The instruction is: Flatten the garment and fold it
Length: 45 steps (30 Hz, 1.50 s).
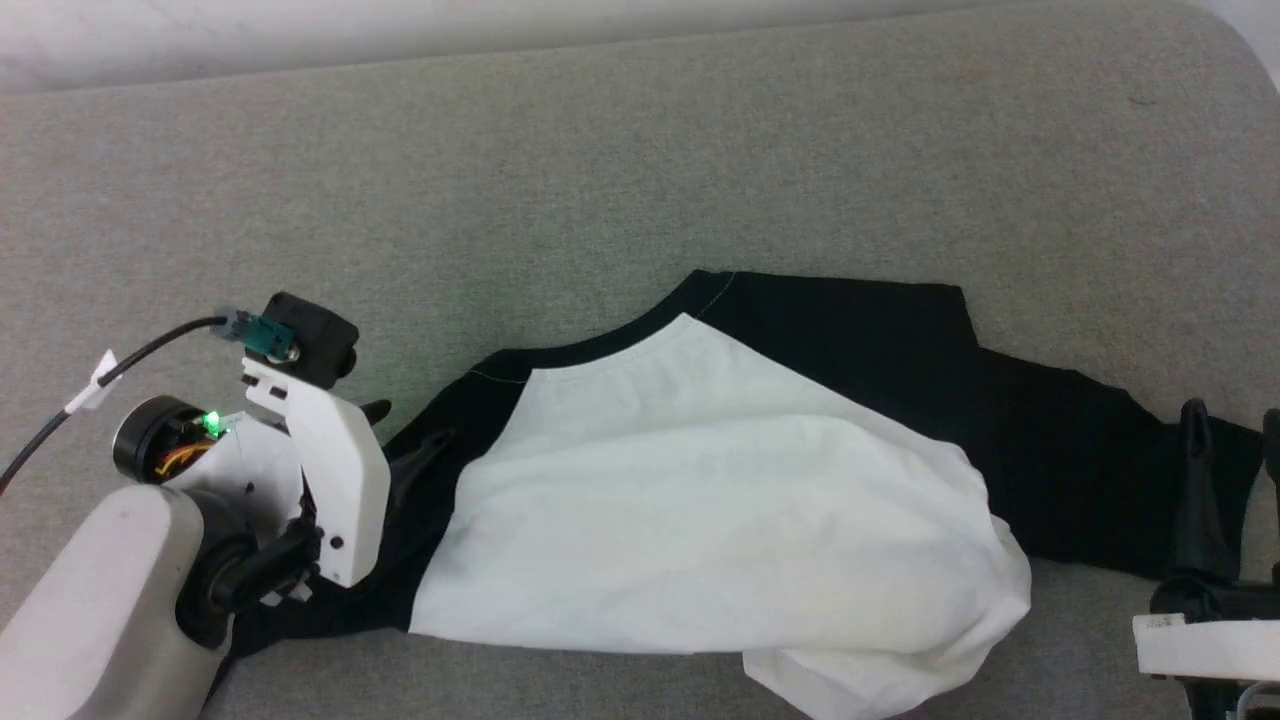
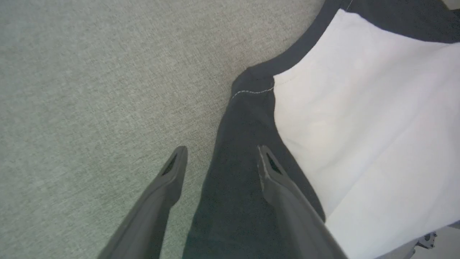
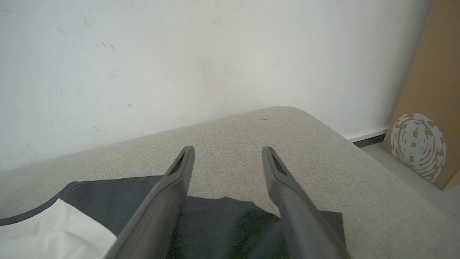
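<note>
As the garment (image 1: 720, 500) lay bunched on the cushion (image 1: 600, 150), the left gripper (image 2: 221, 158) gaped over one end; the right gripper (image 3: 228, 158) gaped over the other.

A: Any text that reads?
B: None. Round white emblem (image 3: 418, 145) printed on the cardboard box (image 3: 431, 90): a pattern, no letters made out.
A: Stickers, tags?
B: White sticker (image 1: 1160, 622) on the housing of the right hand (image 1: 1232, 425), print too small to read. White tag (image 1: 93, 385) on the black cable (image 1: 150, 348), nothing legible.
</note>
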### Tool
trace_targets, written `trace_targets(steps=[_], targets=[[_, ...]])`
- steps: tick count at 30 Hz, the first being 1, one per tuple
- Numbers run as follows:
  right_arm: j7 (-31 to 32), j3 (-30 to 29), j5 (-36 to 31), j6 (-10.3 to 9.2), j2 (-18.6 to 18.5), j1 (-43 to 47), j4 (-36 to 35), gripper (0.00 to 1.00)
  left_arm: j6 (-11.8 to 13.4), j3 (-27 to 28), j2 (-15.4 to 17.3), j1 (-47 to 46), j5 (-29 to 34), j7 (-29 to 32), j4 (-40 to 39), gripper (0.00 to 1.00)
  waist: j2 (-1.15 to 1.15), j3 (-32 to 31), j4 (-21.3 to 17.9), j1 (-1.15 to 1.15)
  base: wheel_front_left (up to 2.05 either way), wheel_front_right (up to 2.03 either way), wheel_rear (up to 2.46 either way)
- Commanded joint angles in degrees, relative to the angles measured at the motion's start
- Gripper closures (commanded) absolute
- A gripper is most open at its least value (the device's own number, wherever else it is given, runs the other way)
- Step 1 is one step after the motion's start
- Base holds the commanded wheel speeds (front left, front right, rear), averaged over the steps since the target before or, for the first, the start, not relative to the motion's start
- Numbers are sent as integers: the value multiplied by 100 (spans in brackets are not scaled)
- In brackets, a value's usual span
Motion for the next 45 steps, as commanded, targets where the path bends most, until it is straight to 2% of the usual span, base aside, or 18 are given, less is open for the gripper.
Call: trace_targets(steps=[1,8,13,14,15,18,24,30,35,36,37,38,41,42,43,45], targets=[[-34,14,32,-4,0,-115,5,0,-42,-36,54,-106,-48,23,63,0,1,90,-86,-1,0,0,0],[-60,-13,24,-4,0,-161,10,0,-78,-175,76,-119,-349,343,345,0,1,202,-173,-1,0,0,0],[-69,0,36,-4,0,-187,21,0,2,-236,116,-5,-554,718,406,0,1,255,-203,-1,0,0,0],[-71,7,38,-4,0,-194,26,0,2,-253,119,24,-592,769,412,62,1,261,-208,-1,0,0,0],[-72,13,41,-4,0,-202,31,0,2,-253,100,51,-645,786,419,100,1,267,-211,-1,0,0,0],[-76,24,51,-4,0,-225,51,0,-10,-228,11,123,-835,759,469,100,1,273,-213,-1,0,0,0],[-80,1,43,-4,0,-234,115,0,65,275,-361,89,-1449,301,609,100,1,148,-181,-1,0,0,0],[-82,-5,35,-4,0,-146,173,0,186,604,-269,-57,-1462,47,580,100,1,-110,-117,-1,0,0,0],[-83,8,53,-4,0,-64,194,0,175,686,-143,62,-1122,-415,533,100,1,-242,-66,-1,0,0,0],[-83,17,57,-4,0,-47,196,0,169,681,-147,103,-1090,-480,531,51,1,-255,-51,-1,0,0,0],[-83,24,59,-4,0,-32,198,0,169,681,-157,138,-1073,-531,529,6,1,-265,-34,-1,0,0,0],[-83,25,60,-4,0,-18,198,0,167,677,-165,162,-1058,-570,529,0,1,-275,-14,-1,0,0,0],[-83,35,50,-4,0,0,190,0,149,669,-161,171,-998,-677,511,0,1,-289,35,-1,0,0,0],[-83,36,41,-4,0,1,184,0,136,661,-161,162,-980,-714,509,89,1,-294,51,-1,0,0,0],[-83,38,32,-4,0,2,180,0,123,647,-168,155,-978,-730,519,100,1,-300,64,-1,0,0,0],[-84,46,20,-4,0,2,174,0,116,639,-183,148,-996,-732,534,100,1,-304,76,-1,0,0,0]])
